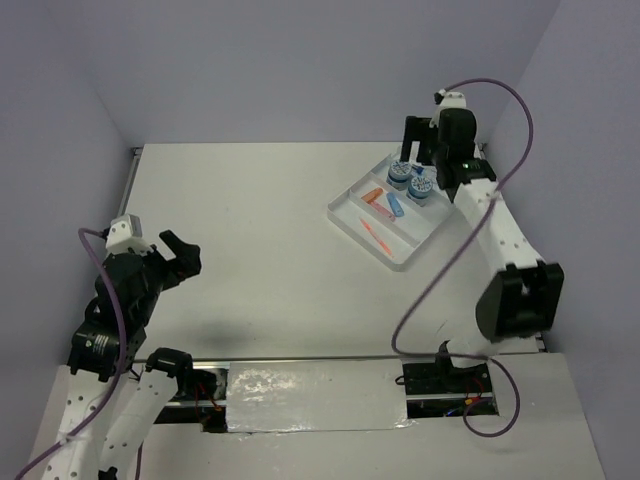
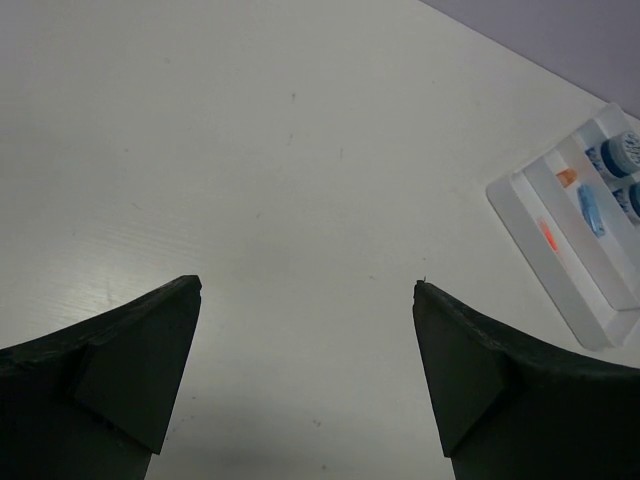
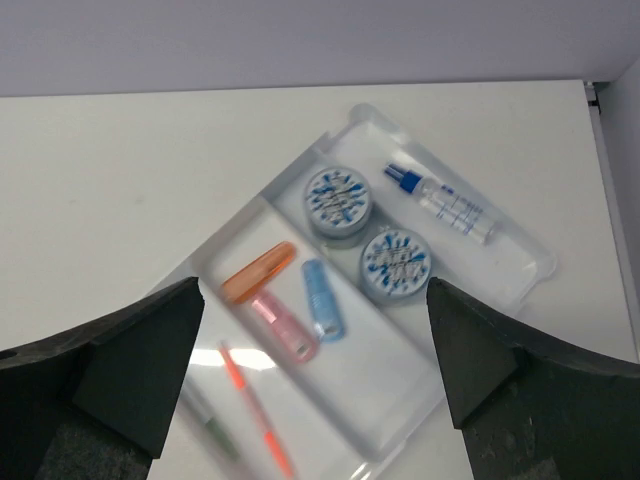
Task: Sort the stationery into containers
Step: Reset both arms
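The white tray (image 3: 540, 262) lies at the table's back right, also seen as tray (image 1: 338, 212) and tray (image 2: 520, 210). One compartment holds two blue-patterned tubs (image 3: 339, 200) (image 3: 396, 263). A blue-capped clear bottle (image 3: 445, 203) lies in the outer compartment beside them. An orange capsule (image 3: 259, 272), a pink capsule (image 3: 286, 327) and a blue capsule (image 3: 322, 298) share another. An orange pen (image 3: 255, 410) and a grey pen (image 3: 210, 425) lie in the last. My right gripper (image 3: 314, 285) hovers open above the tray, holding nothing. My left gripper (image 2: 308, 283) is open over bare table at the front left.
Lilac walls close in the table on the left, back and right. The table's right edge (image 3: 595, 95) runs close to the tray. A purple cable (image 1: 440, 270) loops beside the right arm. A shiny strip (image 1: 310, 385) lies between the arm bases.
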`<state>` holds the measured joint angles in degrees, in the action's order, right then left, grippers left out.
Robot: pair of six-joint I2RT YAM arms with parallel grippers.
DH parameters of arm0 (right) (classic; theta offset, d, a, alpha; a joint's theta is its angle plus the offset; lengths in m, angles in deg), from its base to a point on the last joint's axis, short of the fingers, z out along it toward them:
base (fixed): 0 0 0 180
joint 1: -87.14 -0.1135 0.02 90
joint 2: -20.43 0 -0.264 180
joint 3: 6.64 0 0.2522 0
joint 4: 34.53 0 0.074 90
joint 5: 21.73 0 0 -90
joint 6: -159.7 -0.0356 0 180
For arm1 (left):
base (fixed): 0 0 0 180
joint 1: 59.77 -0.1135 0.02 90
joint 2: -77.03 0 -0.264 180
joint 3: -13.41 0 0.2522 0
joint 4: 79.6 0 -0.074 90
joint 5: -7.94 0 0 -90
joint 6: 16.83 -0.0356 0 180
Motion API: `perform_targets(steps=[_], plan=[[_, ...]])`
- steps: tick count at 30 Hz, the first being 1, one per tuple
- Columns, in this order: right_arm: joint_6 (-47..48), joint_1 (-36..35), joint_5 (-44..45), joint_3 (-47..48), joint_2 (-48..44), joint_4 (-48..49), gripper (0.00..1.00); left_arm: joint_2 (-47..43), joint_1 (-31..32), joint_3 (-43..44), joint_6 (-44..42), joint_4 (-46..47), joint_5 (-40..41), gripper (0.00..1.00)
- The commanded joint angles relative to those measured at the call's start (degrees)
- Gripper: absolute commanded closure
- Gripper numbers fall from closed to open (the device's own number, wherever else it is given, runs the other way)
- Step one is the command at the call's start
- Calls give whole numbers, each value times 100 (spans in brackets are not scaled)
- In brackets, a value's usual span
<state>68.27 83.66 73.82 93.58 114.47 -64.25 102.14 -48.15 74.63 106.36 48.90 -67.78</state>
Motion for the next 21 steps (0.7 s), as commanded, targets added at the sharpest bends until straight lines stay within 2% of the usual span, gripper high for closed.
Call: perform_targets(steps=[1,2,5,7,11,14,17,21], plan=[[-858,-441,614,-803,-1376,-398,0,275,-360,158,-32,56,180,1],[-902,-747,684,-1354,-1693,-407,0,345,-466,184,-84,56,171,1],[-1051,-1197,887,-2112,-3219,-784,0,662,-792,237,-190,65,66,1],[-1201,-1329,914,-2386,-3776,-1387,0,776,-880,298,-260,73,-13,1],[-965,-1515,283,-2870,-5628,-1646,0,987,-889,413,-313,12,-40,1],[-894,-1523,369,-2828,-6447,-2181,0,1040,-881,571,-375,-58,-110,1],[-973,-1532,291,-2704,-6949,-2647,0,1023,-880,799,-515,-190,-329,1],[-929,-1532,183,-2643,-7356,-3165,0,848,-889,1255,-647,-690,-172,1]])
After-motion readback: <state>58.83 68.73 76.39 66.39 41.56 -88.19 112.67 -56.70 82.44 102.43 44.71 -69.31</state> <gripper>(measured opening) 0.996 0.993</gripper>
